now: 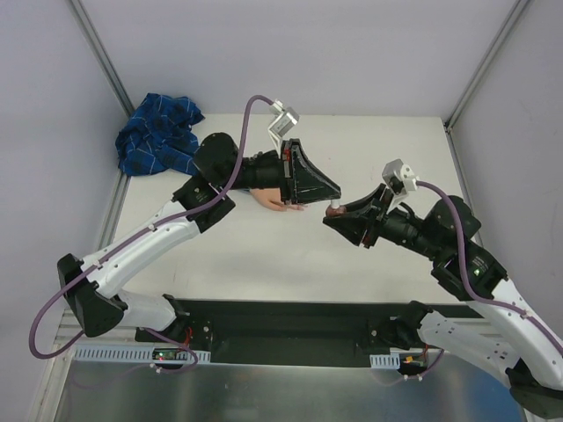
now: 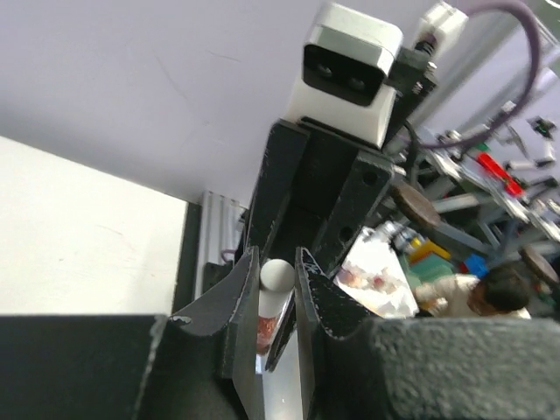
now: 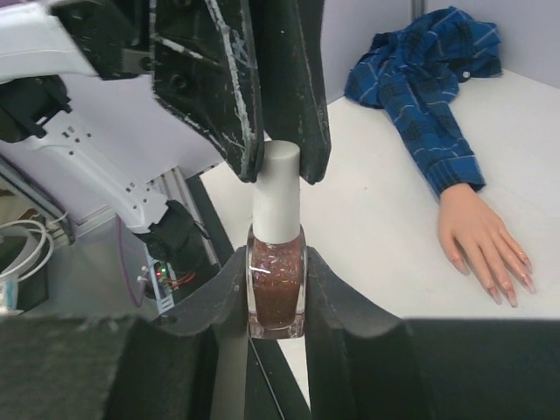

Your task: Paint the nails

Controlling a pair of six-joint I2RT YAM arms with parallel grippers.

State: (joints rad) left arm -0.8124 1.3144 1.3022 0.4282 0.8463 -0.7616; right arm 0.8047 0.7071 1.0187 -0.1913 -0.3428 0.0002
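Left gripper (image 3: 280, 171) on cap (image 3: 278, 206) — mid table (image 3: 385, 201)

Left arm (image 1: 141, 251) and right arm (image 1: 479, 330) are showing white shells with black joints. Purple cables (image 1: 237, 145) are looping along both. Black wedge fingers (image 3: 289, 79) are showing white scuffs. White-grey boxy cameras (image 2: 346, 70) are capping wrists, dark screws (image 1: 113, 257) dotting links.
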